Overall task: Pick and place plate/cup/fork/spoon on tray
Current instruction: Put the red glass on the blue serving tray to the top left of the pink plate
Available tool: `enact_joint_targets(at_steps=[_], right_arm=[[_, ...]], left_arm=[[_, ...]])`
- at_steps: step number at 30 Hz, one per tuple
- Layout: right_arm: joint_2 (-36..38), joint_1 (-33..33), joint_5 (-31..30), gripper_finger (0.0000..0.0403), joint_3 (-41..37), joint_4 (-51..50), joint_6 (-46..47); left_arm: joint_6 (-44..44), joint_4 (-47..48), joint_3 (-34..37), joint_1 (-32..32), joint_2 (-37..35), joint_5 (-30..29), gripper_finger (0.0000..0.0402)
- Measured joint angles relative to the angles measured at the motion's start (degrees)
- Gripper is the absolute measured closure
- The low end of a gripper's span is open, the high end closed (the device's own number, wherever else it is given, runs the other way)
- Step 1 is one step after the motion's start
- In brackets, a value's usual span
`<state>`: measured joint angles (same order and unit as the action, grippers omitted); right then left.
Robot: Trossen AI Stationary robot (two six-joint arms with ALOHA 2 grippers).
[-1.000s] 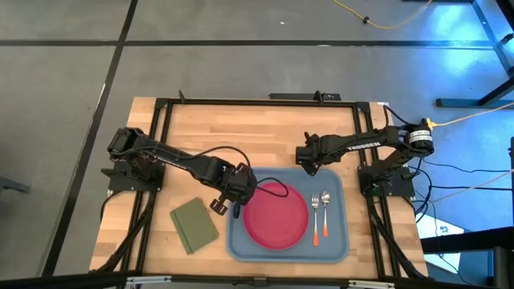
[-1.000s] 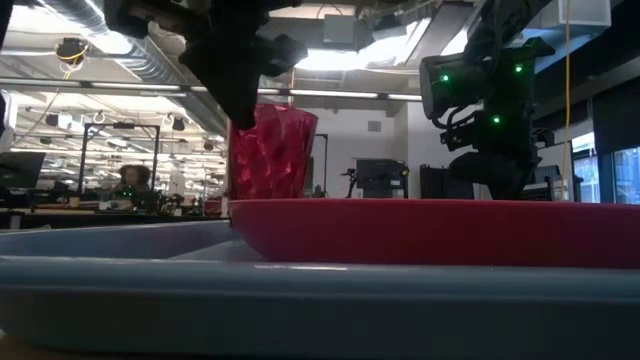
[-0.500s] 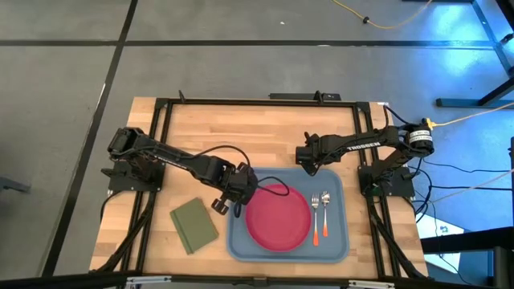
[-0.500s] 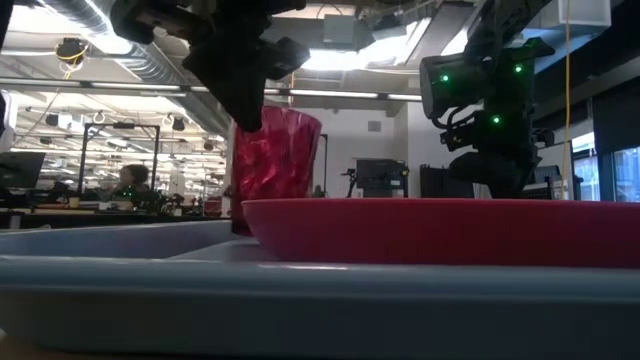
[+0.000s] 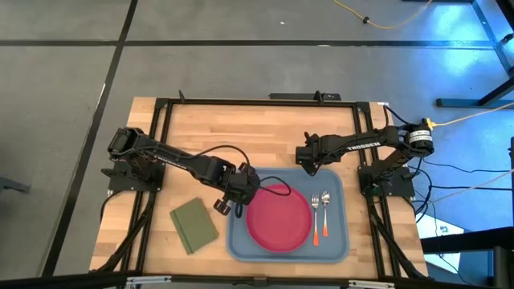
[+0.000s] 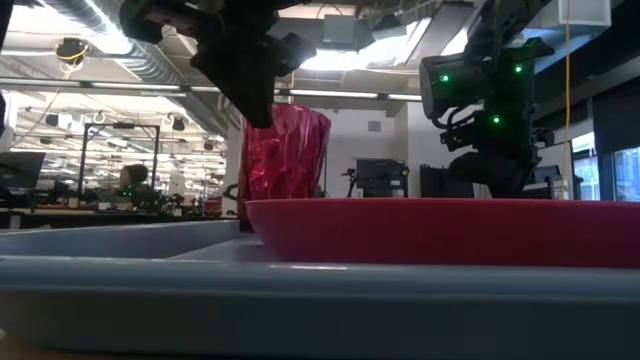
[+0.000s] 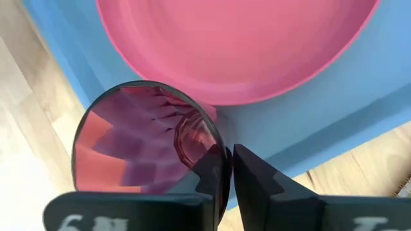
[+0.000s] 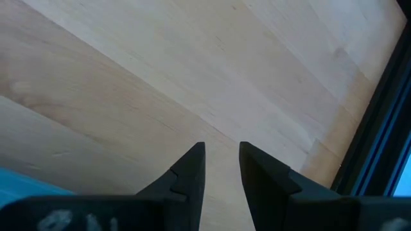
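My left gripper (image 5: 238, 197) is shut on the dark-red cup (image 7: 144, 144) over the left part of the light-blue tray (image 5: 336, 241), right beside the pink plate (image 5: 278, 217). The plate lies in the tray's middle. The fork (image 5: 316, 210) and the spoon (image 5: 325, 202) lie side by side in the tray to the plate's right. In the low view the cup (image 6: 285, 155) stands behind the plate's rim (image 6: 430, 228), which hides its bottom. My right gripper (image 5: 309, 167) hangs over bare wood just beyond the tray's far edge, its fingers a narrow gap apart, holding nothing. My left gripper pinches the cup's rim (image 7: 217, 131) between its two fingers, one finger (image 7: 212, 170) inside the cup and one (image 7: 252, 173) outside. The fingers come from above, pointing down. The cup hangs nearly upright below them; whether its bottom touches the tray cannot be told.
An olive-green square (image 5: 194, 225) lies on the wood left of the tray. Black frame rails (image 5: 257, 102) run along the table's far and side edges. Bare wood (image 5: 241, 136) lies between the tray and the far rail.
My left gripper has gone a little toward the table's right edge with the cup, still shut on it. The plate's left rim has also shifted slightly toward the right.
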<state>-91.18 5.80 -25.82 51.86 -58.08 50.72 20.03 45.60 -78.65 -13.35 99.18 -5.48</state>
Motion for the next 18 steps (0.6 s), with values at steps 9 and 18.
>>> enact_joint_targets(at_steps=[9, 18], right_arm=[[0.0, 0.0, 0.0, 0.0302, 0.0, 0.0, -0.13], [0.0, 0.02, -0.02, 0.0302, 0.0, 0.0, -0.24]], left_arm=[[-0.16, -0.11, 0.0, 0.08, 0.02, -0.01, 0.0367], [-0.44, -0.39, -0.02, 1.19, 0.04, -1.29, 0.0336]])
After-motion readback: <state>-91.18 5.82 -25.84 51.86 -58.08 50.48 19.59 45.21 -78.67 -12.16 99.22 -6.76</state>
